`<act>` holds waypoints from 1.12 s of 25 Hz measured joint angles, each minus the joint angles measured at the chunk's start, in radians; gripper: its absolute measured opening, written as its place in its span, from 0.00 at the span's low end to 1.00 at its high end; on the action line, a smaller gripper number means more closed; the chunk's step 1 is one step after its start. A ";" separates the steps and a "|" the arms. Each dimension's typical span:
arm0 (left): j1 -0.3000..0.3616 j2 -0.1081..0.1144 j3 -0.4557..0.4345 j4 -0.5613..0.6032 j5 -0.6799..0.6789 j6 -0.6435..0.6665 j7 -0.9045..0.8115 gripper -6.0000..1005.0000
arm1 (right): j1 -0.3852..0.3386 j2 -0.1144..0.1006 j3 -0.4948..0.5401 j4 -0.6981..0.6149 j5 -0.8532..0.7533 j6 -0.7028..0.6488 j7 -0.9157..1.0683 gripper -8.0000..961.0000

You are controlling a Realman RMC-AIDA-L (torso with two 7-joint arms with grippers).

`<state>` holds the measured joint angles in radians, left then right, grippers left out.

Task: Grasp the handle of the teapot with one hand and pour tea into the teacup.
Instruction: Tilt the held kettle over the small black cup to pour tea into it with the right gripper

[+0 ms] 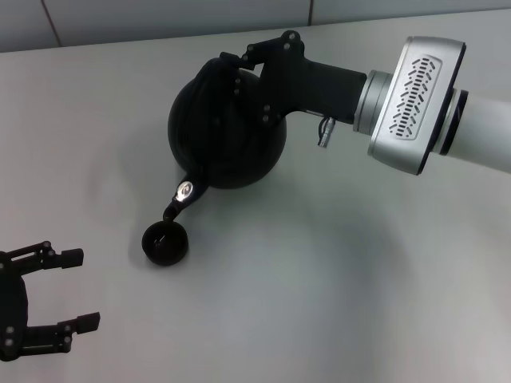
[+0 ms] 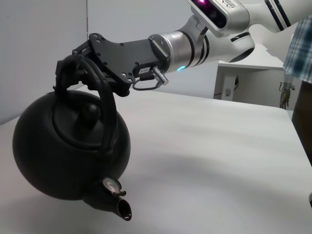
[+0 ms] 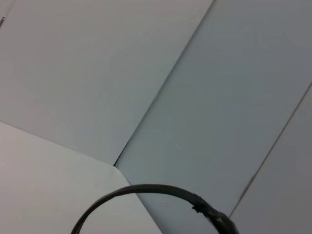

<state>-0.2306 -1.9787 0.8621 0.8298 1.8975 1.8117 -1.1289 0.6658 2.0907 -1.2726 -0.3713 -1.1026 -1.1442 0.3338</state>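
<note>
Teapot (image 1: 227,132) hangs in the air above the white worktop (image 1: 335,271), held up by the right gripper (image 2: 80,61). It is big, round and black, and it is tipped forward so its short spout (image 2: 119,207) points down. In the head view the spout sits right above the teacup (image 1: 165,243), a tiny black bowl standing on the worktop just in front of the teapot. The pictures do not show if the spout touches the cup. The right gripper's fingers (image 2: 92,48) are clamped on the handle (image 2: 100,95), the tall black loop that goes over the lid and its small knob (image 2: 90,113). The silver right arm (image 1: 415,104) reaches in from the right side. The right wrist view shows only a thin curved black piece and grey wall panels. The left gripper (image 1: 68,291) waits low at the near left corner, well apart from the teacup. Its two black fingers (image 1: 64,257) are spread wide and hold nothing.
</note>
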 joint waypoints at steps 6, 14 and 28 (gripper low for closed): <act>0.000 0.000 0.000 0.001 0.000 0.000 0.000 0.83 | 0.003 0.000 -0.012 0.000 0.000 0.000 0.000 0.10; 0.003 0.000 0.000 0.002 0.000 0.000 0.000 0.83 | 0.003 0.000 -0.012 -0.003 0.005 0.002 -0.044 0.10; 0.003 0.000 0.000 0.003 0.000 -0.002 0.000 0.83 | 0.006 0.002 -0.014 -0.011 0.001 0.003 -0.053 0.10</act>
<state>-0.2273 -1.9788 0.8621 0.8328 1.8975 1.8101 -1.1290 0.6714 2.0923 -1.2869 -0.3827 -1.1013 -1.1412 0.2806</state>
